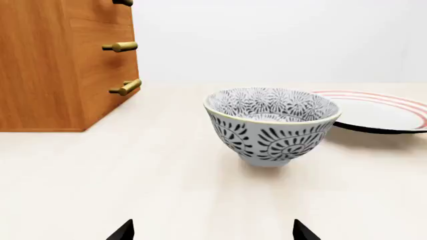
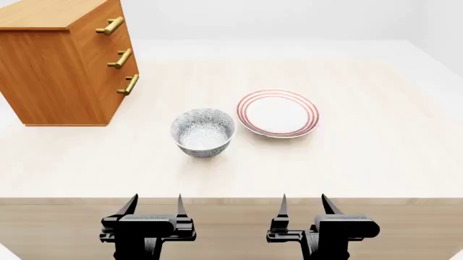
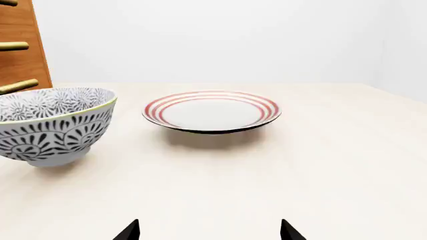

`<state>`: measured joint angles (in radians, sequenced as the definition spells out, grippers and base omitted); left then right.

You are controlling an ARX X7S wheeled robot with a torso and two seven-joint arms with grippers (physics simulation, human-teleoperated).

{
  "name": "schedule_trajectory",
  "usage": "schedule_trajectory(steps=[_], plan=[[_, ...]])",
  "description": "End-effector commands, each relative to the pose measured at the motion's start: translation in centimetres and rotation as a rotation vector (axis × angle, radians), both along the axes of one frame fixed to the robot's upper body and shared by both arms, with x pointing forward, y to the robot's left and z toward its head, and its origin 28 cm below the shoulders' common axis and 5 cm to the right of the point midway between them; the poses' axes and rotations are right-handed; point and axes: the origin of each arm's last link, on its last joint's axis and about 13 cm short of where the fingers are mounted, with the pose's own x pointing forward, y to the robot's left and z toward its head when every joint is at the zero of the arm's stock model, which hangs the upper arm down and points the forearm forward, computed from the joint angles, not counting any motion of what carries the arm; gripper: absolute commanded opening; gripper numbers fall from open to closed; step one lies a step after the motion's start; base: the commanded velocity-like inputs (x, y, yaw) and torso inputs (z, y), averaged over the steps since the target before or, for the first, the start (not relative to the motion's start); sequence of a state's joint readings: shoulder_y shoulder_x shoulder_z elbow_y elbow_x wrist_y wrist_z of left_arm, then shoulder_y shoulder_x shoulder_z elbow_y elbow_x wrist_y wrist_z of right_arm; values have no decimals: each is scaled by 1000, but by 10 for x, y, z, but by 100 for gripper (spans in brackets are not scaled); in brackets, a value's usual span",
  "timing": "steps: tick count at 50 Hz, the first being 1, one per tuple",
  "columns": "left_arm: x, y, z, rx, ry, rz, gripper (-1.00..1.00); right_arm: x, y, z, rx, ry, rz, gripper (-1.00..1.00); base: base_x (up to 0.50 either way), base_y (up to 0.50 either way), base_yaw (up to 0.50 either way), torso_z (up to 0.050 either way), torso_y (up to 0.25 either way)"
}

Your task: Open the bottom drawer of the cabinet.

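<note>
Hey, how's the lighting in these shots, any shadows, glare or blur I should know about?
Head view: even, flat light, everything sharp, only faint shadows under the bowl and plate. Left wrist view: soft shadow beneath the bowl, brass handle of the bottom drawer crisp, no glare. Right wrist view: soft shadow under the plate, no blur.

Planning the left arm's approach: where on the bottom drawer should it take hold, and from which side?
Probably the short brass bar handle of the bottom drawer. It stands off the cabinet front, which faces the bowl, so the open left hand should come from the bowl's side, fingers closing across the bar.
</note>
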<state>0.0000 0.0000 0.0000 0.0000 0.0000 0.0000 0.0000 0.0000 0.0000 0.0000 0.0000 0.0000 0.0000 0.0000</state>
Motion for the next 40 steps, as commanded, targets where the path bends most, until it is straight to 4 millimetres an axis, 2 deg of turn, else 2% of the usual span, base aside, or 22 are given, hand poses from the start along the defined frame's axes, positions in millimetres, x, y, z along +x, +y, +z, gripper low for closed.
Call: schedule_trajectory(steps=[1,11,24,29,32,34,36,38,39,40], plan=[[-1,1,0,-4,-3,3,100,-1,-1,2,5,-1,-14,100,0,0,0,0,0],[0,1,0,-5,10,-2,100,-2,-1,5,-15,-14,-25,100,0,0,0,0,0],[1,3,0,5,10,7,100,-1,2,6,13,-19,-4,100,0,488,0,0,0],[2,4,1,9,12,9,100,0,0,6,14,-10,-36,100,0,55,0,0,0],[4,3,8,13,12,4,100,2,0,12,-4,-8,-34,100,0,0,0,0,0],[5,3,16,11,12,-4,100,4,0,20,-4,6,-18,100,0,0,0,0,0],[11,2,47,25,-5,-27,100,8,-1,54,-36,-34,7,100,0,0,0,0,0],[15,2,67,36,-18,-30,100,10,-2,77,-50,-51,23,100,0,0,0,0,0],[18,3,91,26,-41,-44,100,14,-3,105,-58,-82,34,100,0,0,0,0,0],[19,3,100,27,-56,-44,100,14,-3,115,-58,-101,53,100,0,0,0,0,0]])
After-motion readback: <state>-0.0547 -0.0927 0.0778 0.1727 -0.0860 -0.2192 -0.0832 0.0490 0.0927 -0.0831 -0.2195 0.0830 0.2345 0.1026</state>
